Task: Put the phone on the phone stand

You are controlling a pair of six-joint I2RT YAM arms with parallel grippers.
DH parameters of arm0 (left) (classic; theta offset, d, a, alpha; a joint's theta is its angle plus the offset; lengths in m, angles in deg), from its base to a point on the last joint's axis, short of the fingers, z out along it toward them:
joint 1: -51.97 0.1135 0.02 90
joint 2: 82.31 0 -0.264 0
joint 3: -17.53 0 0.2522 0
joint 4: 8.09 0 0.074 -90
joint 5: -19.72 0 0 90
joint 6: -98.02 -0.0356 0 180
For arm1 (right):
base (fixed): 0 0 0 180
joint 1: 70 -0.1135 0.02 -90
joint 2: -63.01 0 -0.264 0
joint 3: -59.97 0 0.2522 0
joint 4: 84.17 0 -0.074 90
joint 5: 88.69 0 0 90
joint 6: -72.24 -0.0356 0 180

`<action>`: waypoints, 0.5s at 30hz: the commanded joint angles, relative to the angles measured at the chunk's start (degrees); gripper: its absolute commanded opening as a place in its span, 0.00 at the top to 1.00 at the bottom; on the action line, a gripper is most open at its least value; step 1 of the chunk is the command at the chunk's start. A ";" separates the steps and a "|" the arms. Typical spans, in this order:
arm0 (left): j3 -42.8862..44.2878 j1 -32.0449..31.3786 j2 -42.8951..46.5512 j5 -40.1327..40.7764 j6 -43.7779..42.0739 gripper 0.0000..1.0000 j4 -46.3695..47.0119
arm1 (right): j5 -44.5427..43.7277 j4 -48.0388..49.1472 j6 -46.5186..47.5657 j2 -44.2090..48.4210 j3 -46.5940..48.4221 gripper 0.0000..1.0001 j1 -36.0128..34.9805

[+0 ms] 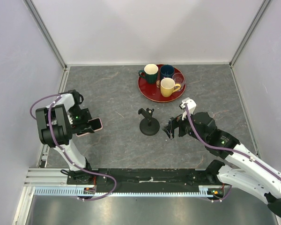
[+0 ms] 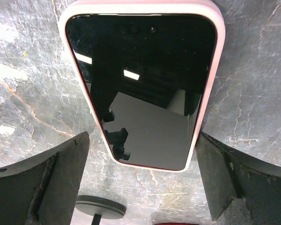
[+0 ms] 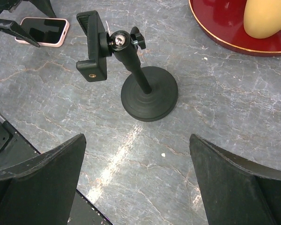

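1. The phone point(image 2: 140, 84) lies flat on the table point(image 2: 253, 70), screen up, on the left side and well apart from the phone stand point(image 1: 149, 123).
2. The left gripper point(image 2: 141, 140) is held spread, with 1 of its fingers point(image 2: 47, 178) on each side of the phone's near end. A gap is seen on both sides, so nothing is pinched.
3. The right gripper point(image 3: 136, 140) is likewise spread and empty. It is held just beside the stand, whose round base point(image 3: 150, 99) is framed between its 2 fingers.
4. A slip is judged likely if the left jaws are closed on the smooth case edges. Little edge is offered while the phone lies flat, so it could be pushed along rather than lifted.
5. The cradle point(image 3: 91, 47) is tilted on its joint and looks narrow. A misaligned phone could be caught at its lip, or the stand could be tipped.
6. The red tray point(image 1: 152, 94) holding mugs point(image 1: 167, 87) is set near the stand on its far side, so it could be struck by a wide swing.
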 commanded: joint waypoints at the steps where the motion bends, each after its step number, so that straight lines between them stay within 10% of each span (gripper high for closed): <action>1: -4.79 -0.43 -0.19 1.55 4.16 0.01 3.46 | -0.14 2.65 -0.05 0.07 -0.17 0.02 -0.07; 15: -13.58 -0.87 4.02 8.05 4.95 0.11 12.15 | -4.09 0.28 -0.05 -1.43 0.44 0.02 -0.07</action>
